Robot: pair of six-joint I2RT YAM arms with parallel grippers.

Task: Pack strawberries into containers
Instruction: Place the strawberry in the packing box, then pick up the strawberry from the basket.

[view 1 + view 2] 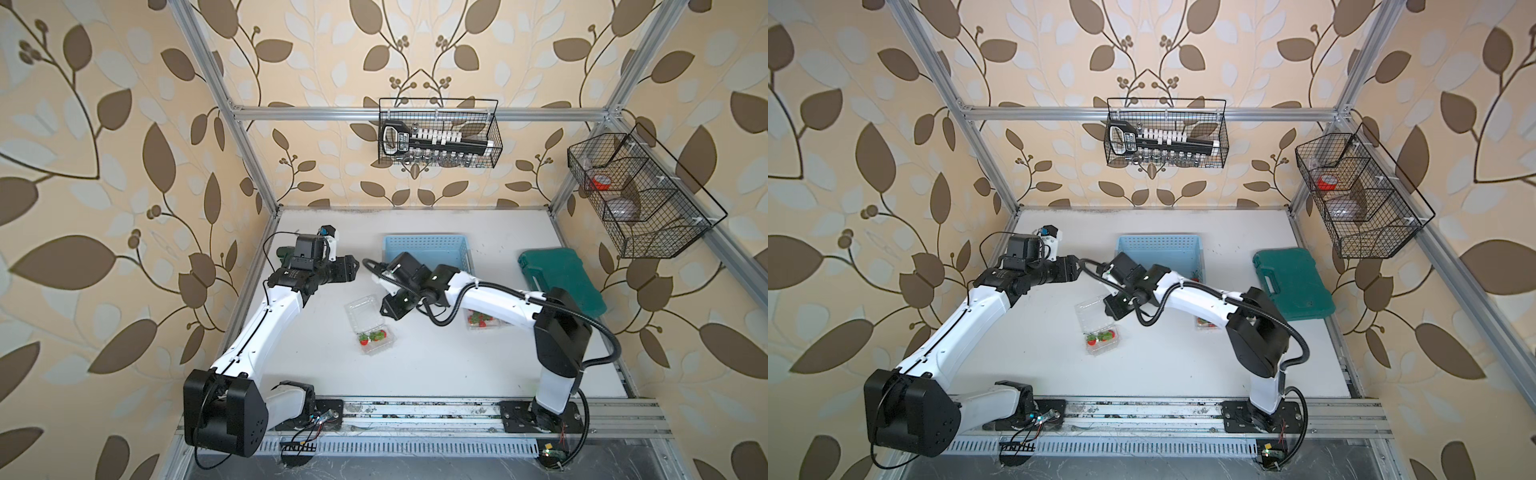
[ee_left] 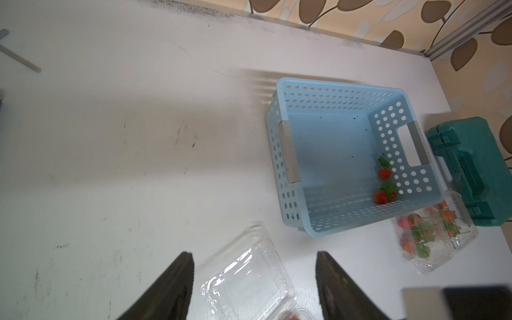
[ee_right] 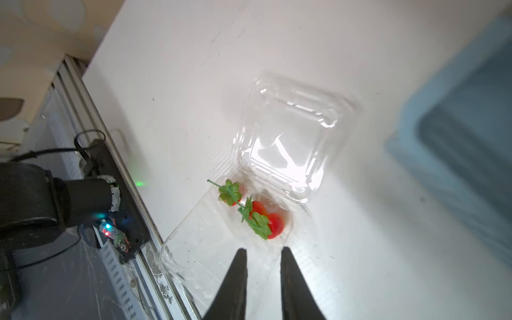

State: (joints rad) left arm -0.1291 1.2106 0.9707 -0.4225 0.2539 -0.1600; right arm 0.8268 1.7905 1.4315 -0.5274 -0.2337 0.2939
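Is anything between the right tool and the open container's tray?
Nothing visible. The right tool hangs over the open container, whose lid lies folded back; three strawberries lie at one end.

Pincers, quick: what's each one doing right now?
Left pincer: open, holding nothing.
Right pincer: narrowly open, empty, by the open clear plastic clamshell punnet of red strawberries.

strawberries (image 3: 275, 224): red flesh, green leafy caps and stems
containers (image 3: 288, 133): clear, colourless plastic
basket (image 2: 332, 97): light blue, rows of round holes, grey handle strips
case (image 1: 561, 278): teal green, at 3 o'clock from the basket
table (image 1: 415, 365): white, dark scuffs
walls (image 1: 104, 166): beige, brown and pale leaf pattern
wire baskets (image 1: 440, 137): black mesh
arms (image 1: 257, 328): white links, black joints
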